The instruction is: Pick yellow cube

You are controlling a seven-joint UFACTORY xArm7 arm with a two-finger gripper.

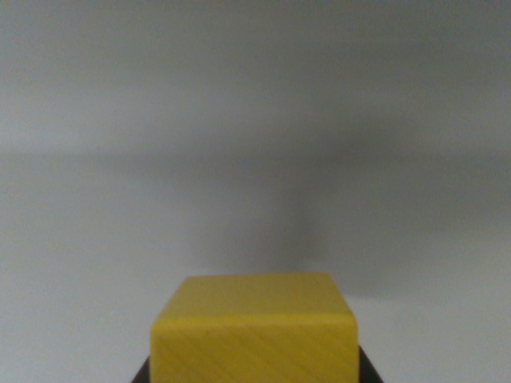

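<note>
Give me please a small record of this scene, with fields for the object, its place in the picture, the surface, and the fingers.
object: yellow cube, wooden look, top and front faces visible
place: bottom centre of the wrist view, cut by the lower edge
surface: plain grey surface, soft shadow above the cube
fingers: only dark bits at the cube's lower corners; open or shut cannot be told
other objects: none visible
</note>
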